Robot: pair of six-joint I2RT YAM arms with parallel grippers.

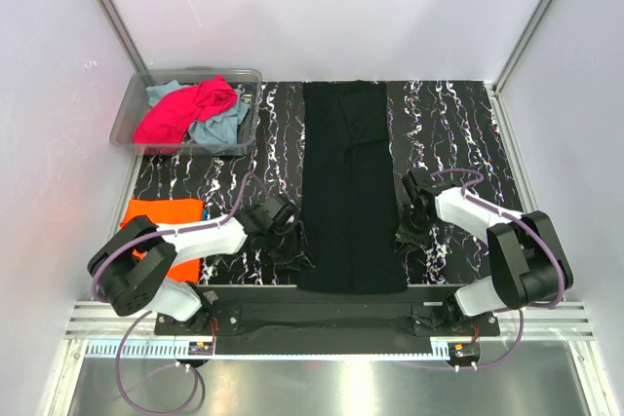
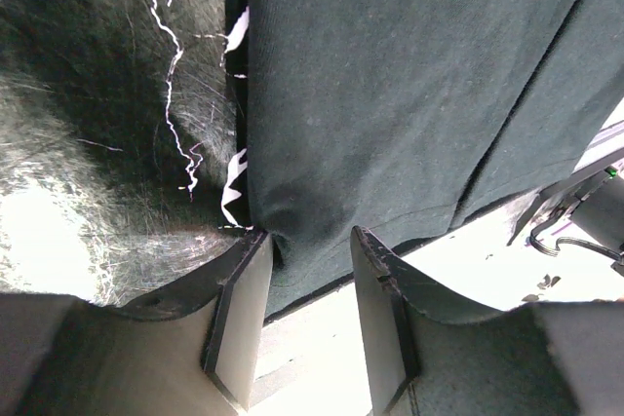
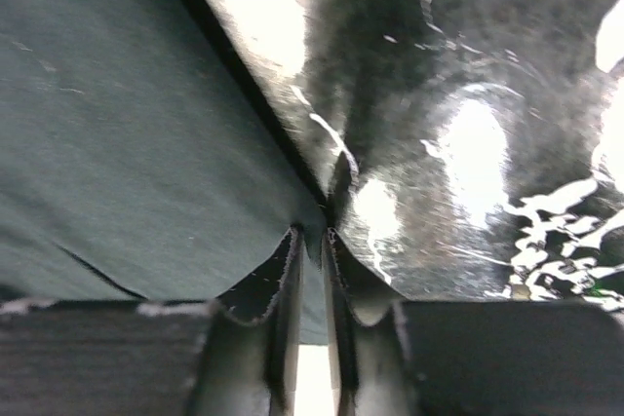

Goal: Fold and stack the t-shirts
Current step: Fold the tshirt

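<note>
Overhead view of a marbled black table (image 1: 448,133), with two robot arms reaching in from its near edge. Well beyond the left claw (image 2: 310,236) and out to its left, a clear plastic bin (image 1: 132,109) holds a crumpled magenta-pink t-shirt (image 1: 190,109) lying on a light teal-blue t-shirt (image 1: 226,129), both unfolded. Nearer, just left of that claw and partly under its arm, an orange t-shirt (image 1: 166,213) lies flat and folded, likely the start of the stack. The left claw is released: its two fingers (image 2: 239,309) stand apart, straddling the left edge of the black t-shirt (image 1: 349,182) close to its near end, with cloth between them but not pinched. The black t-shirt lies between the two claws, its sides turned in so that it forms a long narrow strip running away from the arms (the shape a shirt takes before its crosswise fold). On the strip's opposite edge, level with the left claw, the right claw (image 3: 312,233) is clenched almost closed, with the shirt's right edge caught in the thin slit between its tips. This matched placement at both near corners suggests the pair means to lift the near end together and carry it toward the far end, so the fold lands square.
</note>
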